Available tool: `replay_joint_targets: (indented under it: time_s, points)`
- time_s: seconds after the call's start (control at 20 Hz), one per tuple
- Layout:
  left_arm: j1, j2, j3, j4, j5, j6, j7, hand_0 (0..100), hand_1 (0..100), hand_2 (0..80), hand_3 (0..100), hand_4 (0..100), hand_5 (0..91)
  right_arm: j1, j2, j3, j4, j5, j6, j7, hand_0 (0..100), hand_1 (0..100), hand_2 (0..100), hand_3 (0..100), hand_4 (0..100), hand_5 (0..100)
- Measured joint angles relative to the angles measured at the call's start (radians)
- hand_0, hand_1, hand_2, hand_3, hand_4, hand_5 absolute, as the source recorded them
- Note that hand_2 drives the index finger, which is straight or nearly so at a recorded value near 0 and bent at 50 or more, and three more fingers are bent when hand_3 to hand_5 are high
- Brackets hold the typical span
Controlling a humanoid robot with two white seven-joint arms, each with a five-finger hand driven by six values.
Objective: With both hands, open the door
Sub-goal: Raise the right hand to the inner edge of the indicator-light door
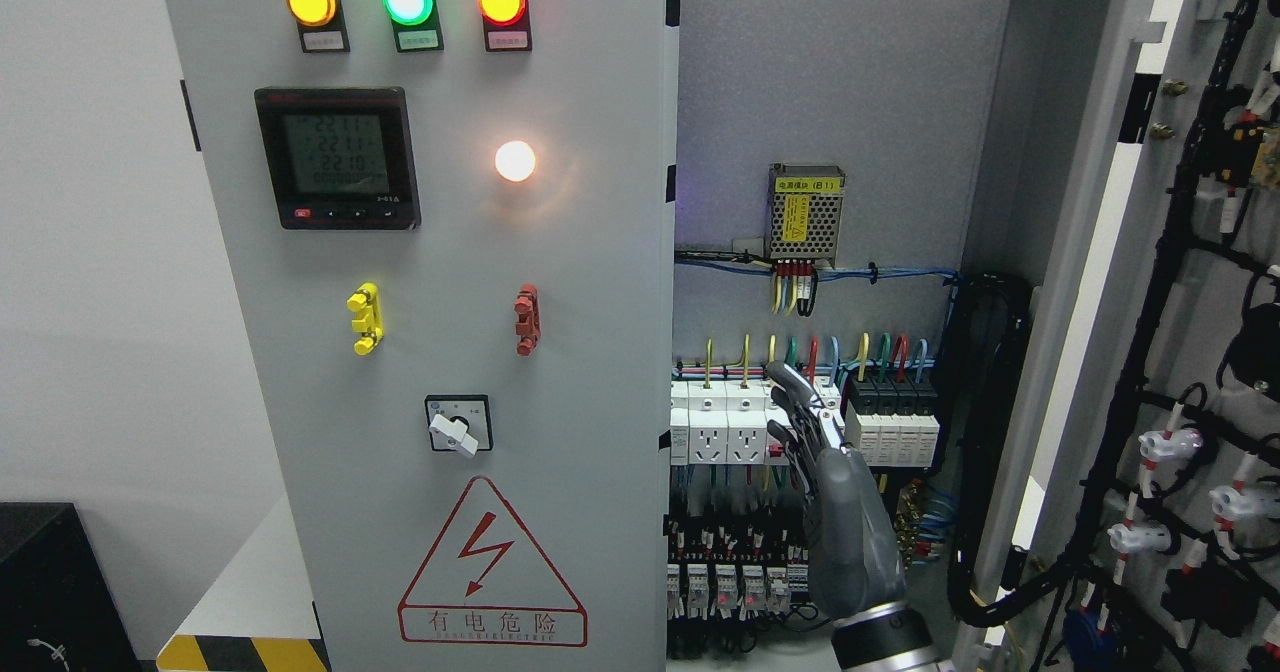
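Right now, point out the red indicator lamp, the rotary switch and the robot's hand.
red indicator lamp (502, 0), head view, middle of its lens.
rotary switch (457, 430), head view, its white knob.
right hand (835, 482), head view, back of the palm.

Interior of the cabinet: a perforated power supply module (805, 202) with a yellow label sits high on the grey back plate (830, 82). Below it, a row of white socket modules (720, 432) stands beside black circuit breakers (893, 422), fed from above by yellow, green, red and blue wires (800, 350). A black cable bundle (985, 452) runs down the right side. At lower left: black-and-yellow hazard tape (240, 652) and a black box (50, 582).
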Motion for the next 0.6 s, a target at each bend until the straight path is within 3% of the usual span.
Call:
replay_joint_targets:
  time_s: [0.45,0.6]
  points:
    - [-0.001,-0.004,-0.02,0.001,0.001,-0.003,0.0,0,0,0.0,0,0,0.0,-0.139,0.01,-0.015,0.173,-0.048,0.014,0.008,0,0,0,0,0,0]
    - [-0.002,-0.008,-0.024,0.001,0.0,-0.003,0.0,0,0,0.0,0,0,0.0,-0.162,0.006,-0.017,0.212,-0.054,0.022,0.045,0,0,0,0,0,0]
